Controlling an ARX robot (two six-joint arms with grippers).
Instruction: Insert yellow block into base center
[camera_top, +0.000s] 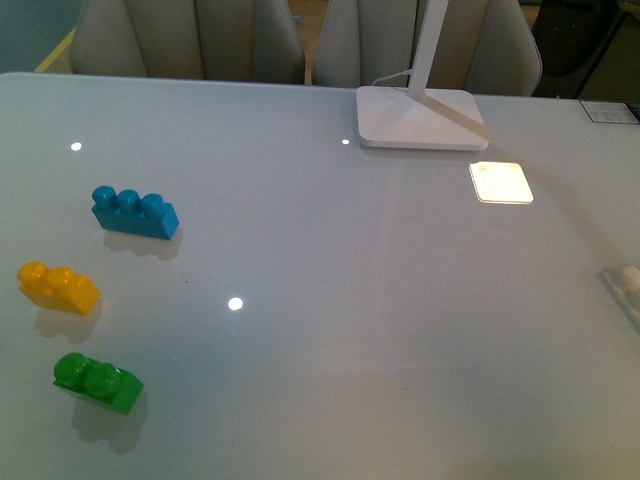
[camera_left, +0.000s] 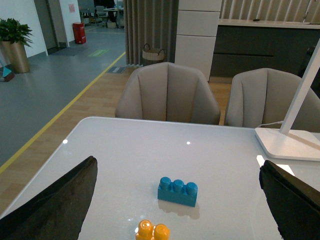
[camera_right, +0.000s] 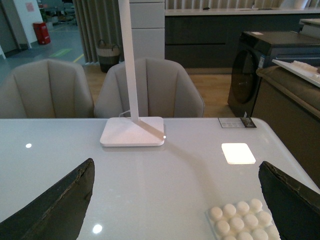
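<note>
yellow block (camera_top: 58, 287) sits on the white table (camera_top: 330, 300) out at 9 o'clock in my front view, lying flat with its two studs up and nothing touching it. a blue brick (camera_top: 134, 212) lies near it at 1 o'clock and a green brick (camera_top: 96, 382) near it at 5 o'clock, all three apart from each other. the base (camera_top: 625, 285) is well apart from them, only just showing at the 3 o'clock edge of the front view. my right wrist camera shows its rows of round white studs more clearly, with nothing standing on them. a white lamp foot (camera_top: 420, 118) stands at 1 o'clock on the far side of the table, with a bright square patch (camera_top: 501, 182) on the tabletop just beside it. neither arm shows in the front view. the left gripper (camera_left: 177, 165) has its fingers (camera_left: 60, 205) spread wide and holds nothing, with the blue brick and yellow block showing between them. the right gripper (camera_right: 176, 167) is spread wide too and holds nothing.
</note>
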